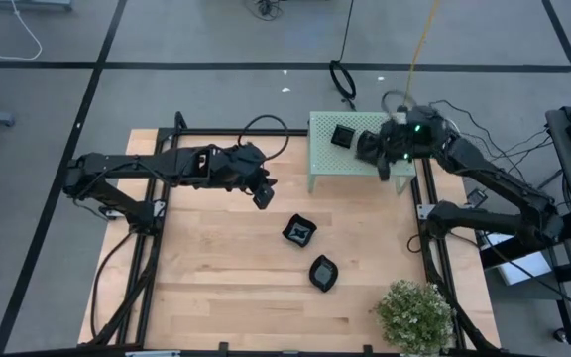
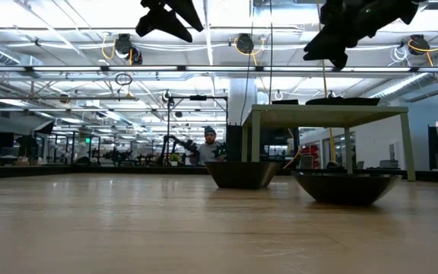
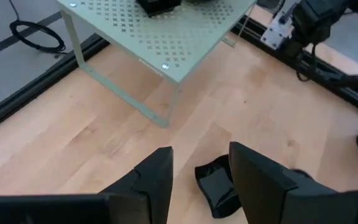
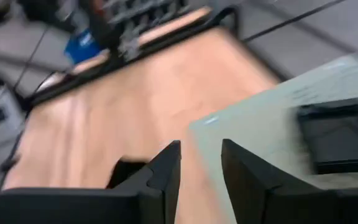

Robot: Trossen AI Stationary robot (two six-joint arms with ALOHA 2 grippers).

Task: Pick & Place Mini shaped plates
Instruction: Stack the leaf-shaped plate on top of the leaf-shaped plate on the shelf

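Note:
Two mini shaped plates, glossy black, rest on their bases on the wooden table: a wavy-edged one (image 1: 299,231) (image 2: 242,173) and a rounder one (image 1: 323,273) (image 2: 346,186). A third, square plate (image 1: 343,136) (image 4: 337,134) sits on top of the pale green perforated stand (image 1: 355,164). My left gripper (image 1: 263,195) (image 3: 201,171) hovers open above the table, high up and to the left of the wavy-edged plate (image 3: 219,186), holding nothing. My right gripper (image 1: 382,161) (image 4: 201,165) hangs open over the stand's near right part, beside the square plate, with nothing between its fingers.
A small potted plant (image 1: 414,312) stands at the table's near right corner. A black frame rail (image 1: 429,218) runs along the table's right edge. Bare wood lies across the table's left and near parts. Cables trail on the floor beyond the far edge.

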